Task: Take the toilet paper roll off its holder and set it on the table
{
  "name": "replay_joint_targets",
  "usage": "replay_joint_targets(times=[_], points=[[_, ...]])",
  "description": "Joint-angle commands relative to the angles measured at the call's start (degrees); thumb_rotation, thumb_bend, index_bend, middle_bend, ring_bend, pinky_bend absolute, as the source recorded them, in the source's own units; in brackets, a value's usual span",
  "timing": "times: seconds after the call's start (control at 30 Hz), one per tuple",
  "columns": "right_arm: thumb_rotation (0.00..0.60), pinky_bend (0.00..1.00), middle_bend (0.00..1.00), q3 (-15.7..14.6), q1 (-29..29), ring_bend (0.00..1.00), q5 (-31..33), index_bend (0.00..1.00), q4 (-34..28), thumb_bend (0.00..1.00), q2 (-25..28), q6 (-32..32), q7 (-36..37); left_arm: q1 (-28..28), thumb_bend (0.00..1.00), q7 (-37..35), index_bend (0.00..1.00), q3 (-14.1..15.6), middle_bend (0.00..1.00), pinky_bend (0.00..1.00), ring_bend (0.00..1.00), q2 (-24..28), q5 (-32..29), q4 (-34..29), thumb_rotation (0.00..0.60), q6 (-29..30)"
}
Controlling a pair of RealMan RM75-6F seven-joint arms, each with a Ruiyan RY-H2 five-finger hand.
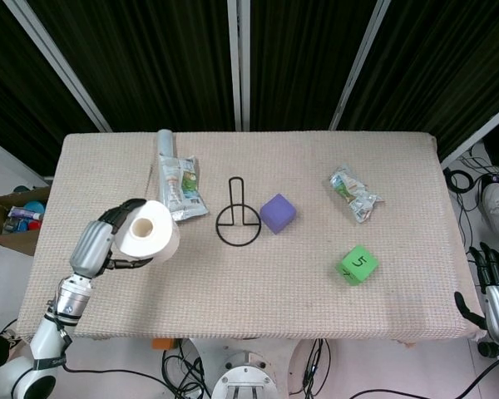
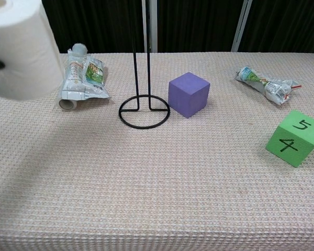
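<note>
A purple cube sits near the middle of the worktop, toward the far edge. A green cube marked with 5 and 4 lies nearer the right edge, well apart from it. A crumpled wrapper lies toward the far right corner. Toward the far left corner lies a flattened printed packet with a small roll end just beside it. A cardboard box of oddments stands off the left edge
</note>
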Motion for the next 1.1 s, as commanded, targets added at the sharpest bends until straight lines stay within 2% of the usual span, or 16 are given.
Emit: replay_joint_targets(times=[0.03, 0.17, 0.23, 0.33, 0.4, 0.43, 0.57, 0.7, 0.87, 1.0, 1.1], points=[[0.6, 0.0, 0.0, 0.0, 0.0, 0.0, 0.5, 0.0, 0.0, 0.3, -0.1, -0.4, -0.1, 2.3, 0.17, -1.7, 0.17, 5.4, 0.41, 0.25, 0.3, -8.7, 3.5, 11.8, 0.6, 0.2], [0.6, 0.0, 0.0, 0.1, 0.0, 0.0, 1.0, 0.0, 0.2, 0.3, -0.1, -0.7, -0.1, 2.1, 0.17, -2.8, 0.17, 6.1, 0.39, 0.26, 0.29, -13.5, 3.4, 18.3, 0.6, -0.1], [0.6, 0.0, 0.0, 0.2, 0.0, 0.0, 1.1, 0.0, 0.3, 0.3, -0.1, -0.8, 0.1, 1.8, 0.17, -2.3, 0.13, 6.9, 0.34, 0.25, 0.26, -15.4, 4.3, 21.7, 0.6, -0.3], [0.6, 0.0, 0.0, 0.3, -0.1, 0.0, 1.2, 0.0, 0.4, 0.3, -0.1, -0.7, -0.1, 1.3, 0.16, -3.4, 0.01, 7.7, 0.09, 0.22, 0.12, -16.8, 5.8, 24.4, 0.6, 0.2], [0.6, 0.0, 0.0, 0.3, -0.2, 0.0, 1.3, 0.0, 0.5, 0.3, -0.1, -0.5, -0.1, 1.4, 0.13, -5.1, 0.0, 7.4, 0.0, 0.18, 0.04, -17.4, 6.8, 25.2, 0.598, 2.4], [0.6, 0.0, 0.0, 0.3, -0.2, 0.0, 1.4, 0.0, 0.5, 0.3, -0.1, -0.5, -0.1, 1.5, 0.12, -6.2, 0.0, 7.3, 0.0, 0.18, 0.03, -17.5, 7.3, 25.5, 0.589, 3.8], [0.6, 0.0, 0.0, 0.5, -0.3, 0.0, 1.5, 0.0, 0.6, 0.3, -0.3, -0.2, 0.1, 2.1, 0.09, -7.2, 0.0, 7.8, 0.0, 0.16, 0.0, -15.8, 9.2, 24.1, 0.495, 7.3], [0.6, 0.0, 0.0, 0.4, -0.4, 0.0, 1.1, 0.0, 0.5, 0.3, -0.3, 0.2, 0.1, 3.8, 0.09, -5.1, 0.0, 9.7, 0.0, 0.16, 0.0, -11.3, 11.7, 20.1, 0.475, 11.3], [0.6, 0.0, 0.0, 0.2, -0.6, 0.0, 0.4, 0.0, 0.1, 0.3, -0.2, 0.9, -0.2, 9.0, 0.08, 2.2, 0.0, 12.5, 0.0, 0.16, 0.0, -5.0, 13.1, 17.7, 0.476, 17.7], [0.6, 0.0, 0.0, 0.0, -0.8, 0.0, -0.3, 0.0, 0.2, 0.3, -0.4, 1.7, -0.9, 13.7, 0.06, 9.6, 0.0, 14.2, 0.0, 0.16, 0.0, -1.1, 10.9, 18.4, 0.413, 20.1], [0.6, 0.0, 0.0, -0.1, -0.7, 0.0, -0.1, 0.0, 0.8, 0.3, -0.7, 1.2, -0.8, 16.9, 0.06, 13.6, 0.0, 15.4, 0.0, 0.16, 0.0, 1.1, 8.6, 18.4, 0.404, 20.5]])
